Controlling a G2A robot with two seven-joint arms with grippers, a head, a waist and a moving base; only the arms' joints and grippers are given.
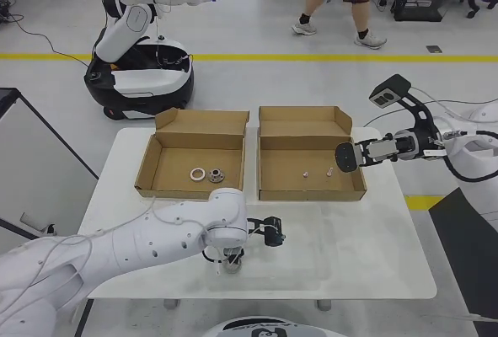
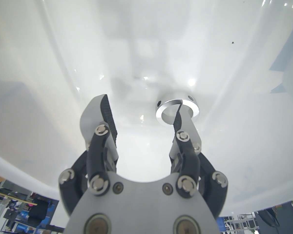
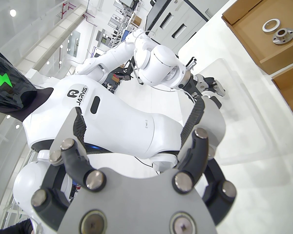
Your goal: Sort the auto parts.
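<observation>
A shiny metal collar ring (image 2: 177, 108) lies on the white table (image 1: 341, 253) near its front edge. My left gripper (image 2: 141, 103) points down at it and is open: one fingertip (image 2: 178, 118) hovers above the ring, the other finger (image 2: 106, 113) stands well outside it. From above, the left gripper (image 1: 230, 263) covers the ring. My right gripper (image 1: 347, 157) hangs open and empty (image 3: 139, 108) over the right rim of the right cardboard box (image 1: 270, 168).
The left cardboard box (image 1: 152, 164) holds a flat ring (image 1: 197, 174) and a flanged hub (image 1: 216, 176), also seen as ring (image 3: 271, 25) and hub (image 3: 282, 35). Two small bolts (image 1: 305, 174) (image 1: 329, 172) lie in the right box. A wheeled robot base (image 1: 139, 80) stands behind the table.
</observation>
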